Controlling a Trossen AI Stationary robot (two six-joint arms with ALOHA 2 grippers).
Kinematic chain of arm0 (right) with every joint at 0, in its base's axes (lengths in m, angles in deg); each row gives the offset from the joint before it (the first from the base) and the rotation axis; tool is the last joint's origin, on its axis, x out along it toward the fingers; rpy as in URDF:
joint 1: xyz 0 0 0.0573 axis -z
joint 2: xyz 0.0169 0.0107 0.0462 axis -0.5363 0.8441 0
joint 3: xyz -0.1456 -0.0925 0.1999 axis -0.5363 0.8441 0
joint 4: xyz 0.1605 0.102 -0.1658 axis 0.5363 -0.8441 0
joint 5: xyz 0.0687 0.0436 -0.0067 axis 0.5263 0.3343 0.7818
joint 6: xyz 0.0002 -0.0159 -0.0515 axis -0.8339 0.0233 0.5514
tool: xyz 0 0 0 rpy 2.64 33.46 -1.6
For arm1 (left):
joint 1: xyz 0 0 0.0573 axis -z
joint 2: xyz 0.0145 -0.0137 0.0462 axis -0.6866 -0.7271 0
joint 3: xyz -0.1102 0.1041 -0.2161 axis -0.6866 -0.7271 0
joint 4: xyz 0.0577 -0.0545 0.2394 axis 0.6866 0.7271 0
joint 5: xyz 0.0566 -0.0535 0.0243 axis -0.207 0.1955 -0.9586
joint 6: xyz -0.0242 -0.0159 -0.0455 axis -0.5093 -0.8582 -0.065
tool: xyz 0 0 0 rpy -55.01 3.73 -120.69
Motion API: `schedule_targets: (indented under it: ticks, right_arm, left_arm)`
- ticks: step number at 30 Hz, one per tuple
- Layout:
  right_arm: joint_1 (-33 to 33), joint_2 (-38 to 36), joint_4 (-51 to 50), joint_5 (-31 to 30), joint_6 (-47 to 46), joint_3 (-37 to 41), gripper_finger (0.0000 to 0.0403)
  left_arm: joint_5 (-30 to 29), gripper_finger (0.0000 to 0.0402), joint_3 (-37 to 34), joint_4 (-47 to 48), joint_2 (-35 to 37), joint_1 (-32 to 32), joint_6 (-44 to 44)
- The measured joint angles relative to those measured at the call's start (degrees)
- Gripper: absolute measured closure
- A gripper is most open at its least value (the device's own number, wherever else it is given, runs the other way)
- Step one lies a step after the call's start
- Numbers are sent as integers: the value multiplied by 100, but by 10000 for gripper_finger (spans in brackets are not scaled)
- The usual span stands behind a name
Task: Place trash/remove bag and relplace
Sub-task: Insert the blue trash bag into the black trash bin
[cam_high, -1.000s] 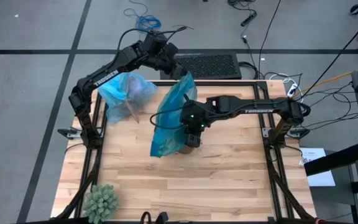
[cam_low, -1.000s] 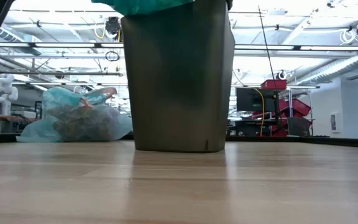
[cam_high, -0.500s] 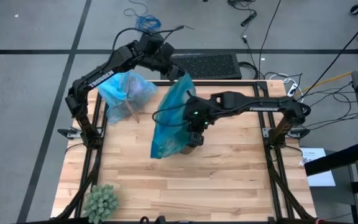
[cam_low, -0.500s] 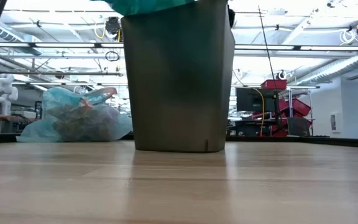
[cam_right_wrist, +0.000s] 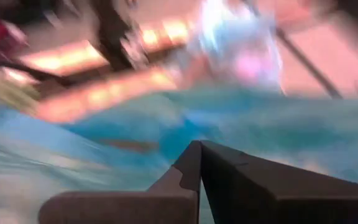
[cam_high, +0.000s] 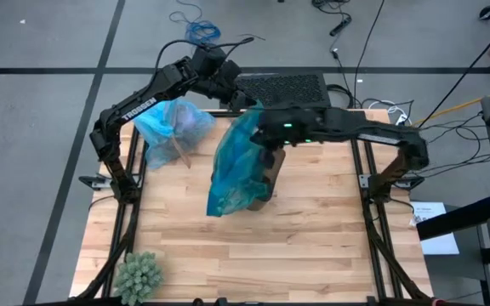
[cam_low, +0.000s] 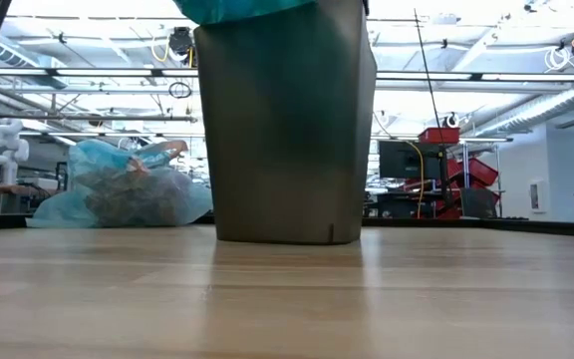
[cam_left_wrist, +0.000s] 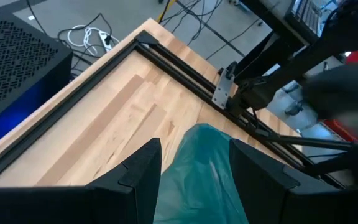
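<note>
Between the left gripper's (cam_left_wrist: 194, 168) fingers (cam_left_wrist: 143, 171): the bunched top of the teal bag (cam_high: 238, 161), filling the gap and, by the look of it, loose rather than pinched. Below and ahead of that gripper, the rest of the teal bag draped down over the bin (cam_low: 285, 120), mouth not yet spread round the rim. Just beside it, over the same plastic, the right gripper (cam_high: 266, 138), fingers (cam_right_wrist: 188, 171) pressed together on it.

Well off to the side of both grippers, beside the left arm's base: the bag (cam_high: 173, 126), light blue, lying filled on the table (cam_high: 313, 246), with the trash (cam_low: 128, 194) showing brownish through it. Judged done, then, the removal; in hand, the fitting of the fresh liner.

To do it well:
- Keep the right grip high and steady, so as to hold the plastic taut.
- Close the left fingers once at an edge; part open as now, useless for holding it.
- Take one layer only at the mouth, opposite the right grip, then pull apart and down over the rim.
- Move slowly: thin film, prone to slip or tear, and a light bin likely to tip if dragged.
</note>
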Motion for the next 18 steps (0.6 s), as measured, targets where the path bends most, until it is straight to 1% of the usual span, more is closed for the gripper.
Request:
schedule_targets:
  ticks: [2, 5, 8, 12, 18]
  right_arm:
    - [143, 276, -266, 25, -4, 21, 403]
    - [200, 590, -440, 291, -11, 25, 403]
    - [56, 832, -500, 477, -59, 17, 403]
    - [-181, 968, -556, 490, -249, 15, 403]
    - [-356, 1187, -1036, 481, -544, 13, 403]
  left_arm:
    - [2, 219, 0, -33, 0, 14, -2]
    - [1, 219, 0, -53, 25, 7, -2]
    - [9, 219, 0, -30, 86, -57, -4]
    - [22, 219, -7, -4, 301, -227, -2]
    - [22, 219, -6, -6, 784, -523, -2]
